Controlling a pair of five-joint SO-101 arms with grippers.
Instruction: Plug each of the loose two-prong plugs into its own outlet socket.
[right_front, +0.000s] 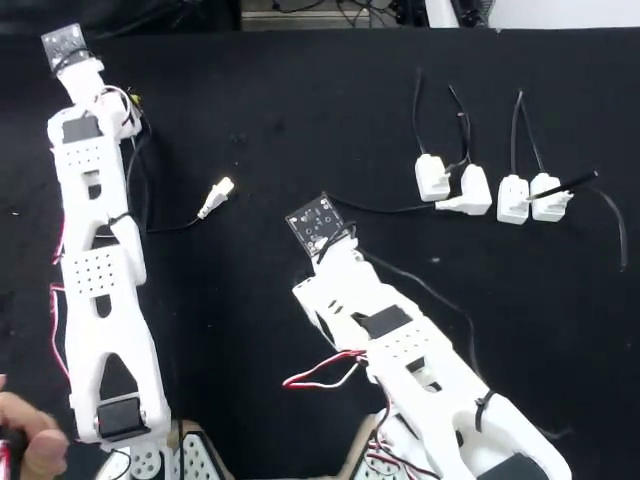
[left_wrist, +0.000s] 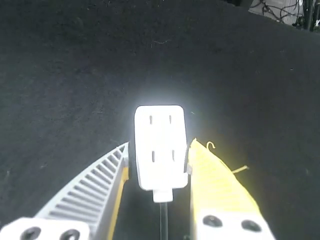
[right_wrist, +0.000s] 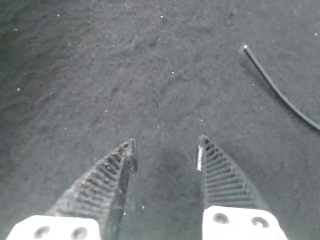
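Black cloth table (right_front: 300, 100), two white arms side by side.

At the left gripper (left_wrist: 159, 145): jaws part open around a white rectangular plastic outlet socket (left_wrist: 159, 132). Socket unpinched between a white ribbed finger (left_wrist: 95, 185) and a yellow finger (left_wrist: 215, 185), with a gap to the white one. Two pairs of slots on its face; thin black cord (left_wrist: 162, 220) leaving the end nearest the wrist. Dark cloth behind it.

At the right gripper (right_wrist: 166, 141): jaws released and spread, nothing between them, bare cloth beneath. Loose end of a thin black wire (right_wrist: 272, 84) on the cloth nearby, clear of both fingers.

From above: one arm (right_front: 95, 250) stretched toward the far left corner, the other arm (right_front: 400, 340) angled in toward the table's middle. Small white two-prong plug (right_front: 216, 196) with a black cord flat on the cloth between the two arms, touching neither, well apart from the group at the right. In that group: four white plastic blocks (right_front: 512, 198) in a row, each with a short black cord, set as two touching pairs. Cannot tell from above which are plugs, which sockets, or whether any pair is mated.
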